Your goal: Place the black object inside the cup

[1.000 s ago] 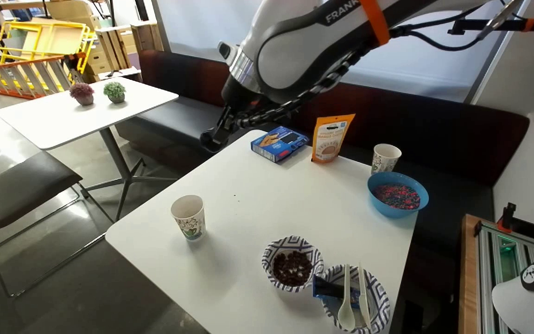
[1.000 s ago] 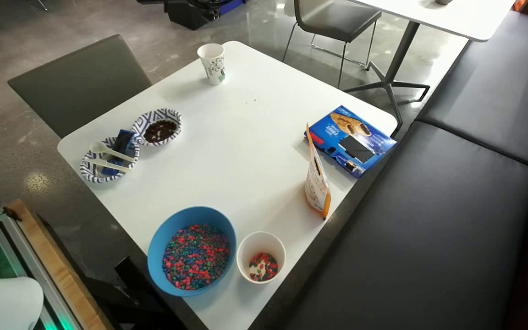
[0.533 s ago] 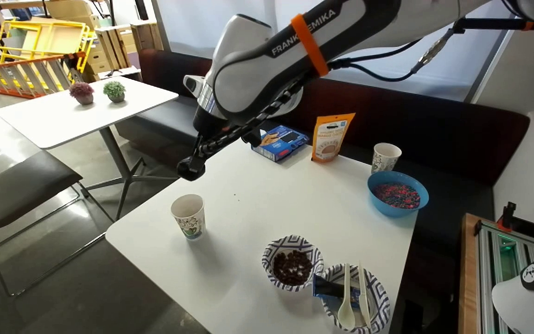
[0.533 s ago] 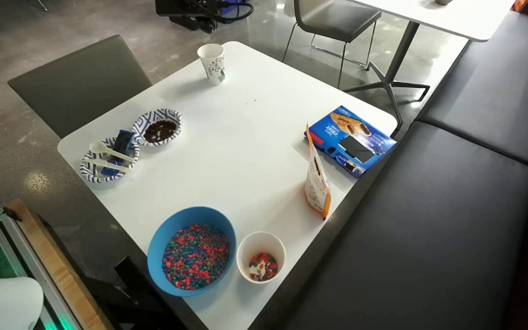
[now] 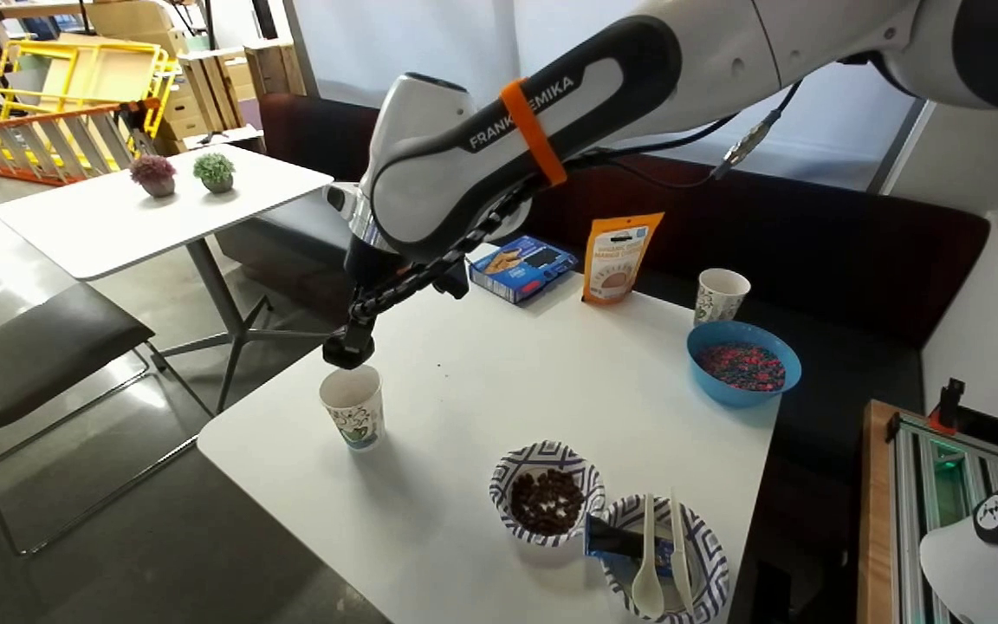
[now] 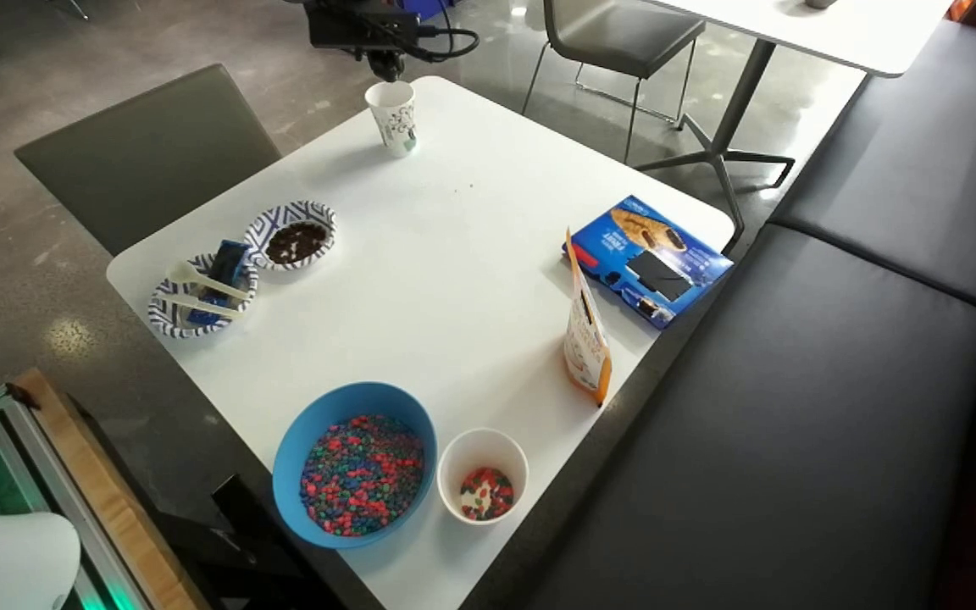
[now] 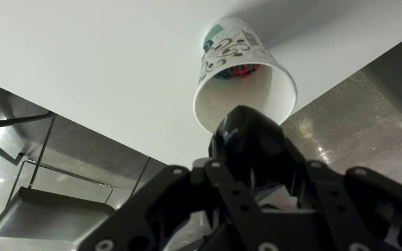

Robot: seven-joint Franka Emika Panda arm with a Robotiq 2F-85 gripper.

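Note:
The black object (image 7: 248, 134) is a dark, shiny, rounded lump between my fingertips in the wrist view. My gripper (image 7: 255, 148) is shut on it. The cup (image 7: 237, 52) is white paper with a grey and greenish print; some coloured pieces show at its bottom. It stands upright near the table corner in both exterior views (image 5: 359, 416) (image 6: 395, 123). My gripper (image 5: 353, 334) and the black object hang just above and behind the cup's rim in an exterior view. In the wrist view the black object overlaps part of the rim; I cannot tell whether they touch.
On the white table (image 5: 464, 399) are a second printed cup (image 6: 483, 474), a blue bowl of coloured pieces (image 5: 742, 394), an upright orange pouch (image 5: 618, 260), a blue box (image 5: 521, 269), a patterned bowl with dark bits (image 5: 512, 477), and a patterned bowl with cutlery (image 5: 711, 555).
My gripper, holding the black object, has moved down and toward the cup and is now by its rim. The cup and the other table items have not moved.

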